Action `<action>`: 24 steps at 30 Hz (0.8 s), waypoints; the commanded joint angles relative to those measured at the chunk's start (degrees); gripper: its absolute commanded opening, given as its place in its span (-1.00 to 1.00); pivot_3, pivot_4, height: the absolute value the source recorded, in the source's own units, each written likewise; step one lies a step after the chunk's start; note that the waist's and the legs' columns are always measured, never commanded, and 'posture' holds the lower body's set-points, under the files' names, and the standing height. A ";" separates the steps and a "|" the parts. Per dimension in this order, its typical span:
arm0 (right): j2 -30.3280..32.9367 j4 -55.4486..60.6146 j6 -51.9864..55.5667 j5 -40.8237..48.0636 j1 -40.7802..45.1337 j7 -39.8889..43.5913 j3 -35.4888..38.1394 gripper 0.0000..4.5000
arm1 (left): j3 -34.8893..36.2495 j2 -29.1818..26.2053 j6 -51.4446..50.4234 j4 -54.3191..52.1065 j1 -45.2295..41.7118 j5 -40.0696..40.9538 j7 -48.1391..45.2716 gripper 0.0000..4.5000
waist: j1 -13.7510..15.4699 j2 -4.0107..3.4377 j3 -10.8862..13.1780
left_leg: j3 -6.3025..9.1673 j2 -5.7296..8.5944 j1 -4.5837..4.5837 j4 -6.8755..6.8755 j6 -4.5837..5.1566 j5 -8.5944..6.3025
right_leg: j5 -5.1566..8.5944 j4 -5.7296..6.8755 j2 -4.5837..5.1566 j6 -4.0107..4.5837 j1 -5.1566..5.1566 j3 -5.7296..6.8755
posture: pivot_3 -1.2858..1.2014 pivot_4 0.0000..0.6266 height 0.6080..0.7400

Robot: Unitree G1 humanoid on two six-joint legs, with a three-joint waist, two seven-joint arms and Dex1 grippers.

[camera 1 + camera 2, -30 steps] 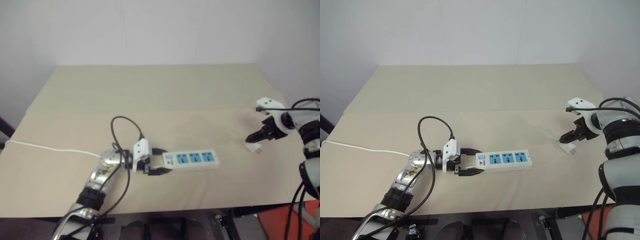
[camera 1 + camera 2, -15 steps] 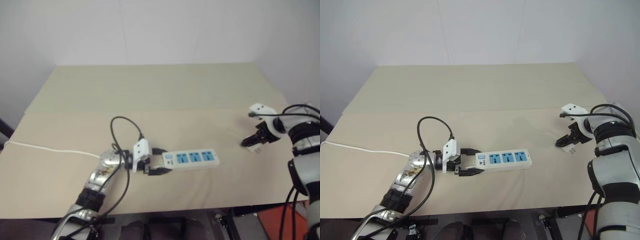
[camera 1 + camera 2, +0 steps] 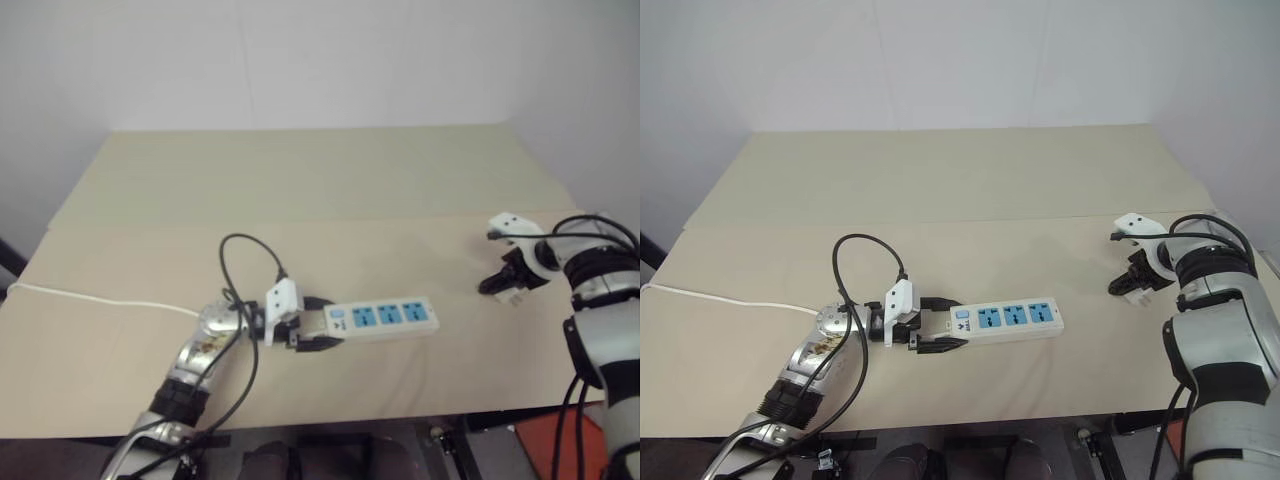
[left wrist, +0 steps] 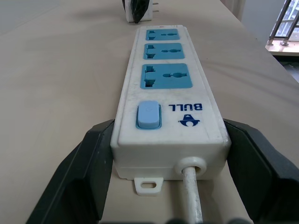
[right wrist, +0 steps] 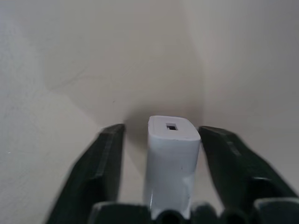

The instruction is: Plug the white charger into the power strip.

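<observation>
The left gripper (image 3: 930,325) sits clamped on the switch end of the power strip (image 3: 1008,318), just as it was a second ago, one black finger (image 4: 81,172) pressed to each side of the white casing where the thin white cord (image 4: 192,196) comes out. The strip lies flat near the middle of the beige table (image 3: 940,190), its three blue socket panels facing up, and it has not shifted at all. That cord trails away toward the table's left edge (image 3: 100,298). Over on the right side, all the change is with the right gripper (image 3: 1127,285): a second ago it hung just above and to the right of the white charger (image 3: 1137,294), and now it has come down and in toward it, its black fingers either side of the little cube. The right wrist view shows the charger (image 5: 172,158) standing between the two fingers (image 5: 100,163), with a sliver of gap visible on each side, so the jaws are narrowed around it but not yet pressed against it. The charger rests on the table, well apart from the strip, past its far socket end, in the same spot as before. The left wrist view catches it too (image 4: 139,10), beyond the strip's last socket with the dark gripper tip against it.
</observation>
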State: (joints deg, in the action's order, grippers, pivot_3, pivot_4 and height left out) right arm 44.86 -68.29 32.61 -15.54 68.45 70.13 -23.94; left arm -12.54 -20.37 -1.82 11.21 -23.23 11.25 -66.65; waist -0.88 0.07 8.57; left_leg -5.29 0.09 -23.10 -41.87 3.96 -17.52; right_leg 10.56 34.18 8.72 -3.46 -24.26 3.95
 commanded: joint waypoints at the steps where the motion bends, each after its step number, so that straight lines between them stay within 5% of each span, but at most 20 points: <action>1: 0.55 -0.19 -0.96 -0.94 1.17 -0.14 1.12 -0.27 | -0.83 -0.07 -0.52 -1.23 0.10 0.18 0.25 0.44 | 0.00 0.00 0.00 | 0.00 0.00 0.00 0.00 0.00 0.00 | 0.00 0.00 0.00 0.00 0.00 0.00 | 0.03 -0.52 1.00; 3: 0.49 -0.11 -1.05 -1.18 1.06 0.00 1.09 -0.51 | -0.75 -0.02 -0.56 -1.04 -0.05 0.24 0.31 0.44 | 0.00 0.00 0.00 | 0.00 0.00 0.01 0.00 0.00 0.00 | 0.00 0.00 0.00 0.00 0.01 0.00 | 0.03 -0.52 1.00; 10: 0.78 3.02 -1.54 -0.12 1.00 0.82 3.10 -0.51 | -0.85 -0.56 -0.15 -0.26 -0.70 -0.09 -0.32 0.44 | -0.07 -0.02 0.01 | 0.00 0.00 0.02 0.01 -0.01 0.00 | 0.00 0.00 -0.01 0.00 0.02 0.00 | 0.03 -0.52 1.00; 14: 1.61 14.69 0.65 7.15 -0.01 1.02 11.83 -0.51 | -0.93 -1.45 0.22 0.25 -1.35 -0.23 -1.33 0.44 | -0.22 -0.12 0.07 | -0.01 -0.02 0.04 0.03 -0.03 0.02 | 0.00 0.01 -0.02 0.00 0.00 -0.02 | 0.03 -0.52 1.00; 24: -3.06 62.50 15.65 29.01 -18.69 -5.51 32.37 -0.51 | -0.22 -3.02 1.15 3.35 -3.64 -1.16 -0.92 0.44 | 0.24 -0.12 0.07 | 0.09 -0.06 0.01 0.04 -0.06 0.03 | -0.02 0.04 -0.07 0.03 0.05 0.08 | 0.03 -0.52 1.00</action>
State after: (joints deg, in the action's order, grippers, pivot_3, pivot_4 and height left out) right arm 43.08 -12.94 46.41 9.17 50.68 66.69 4.41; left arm -13.16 -22.51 -1.18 13.49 -25.76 11.09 -68.15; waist -0.64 -0.05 8.65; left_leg -5.19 0.02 -23.06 -41.84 3.91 -17.48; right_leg 10.53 34.22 8.66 -3.42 -24.19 4.02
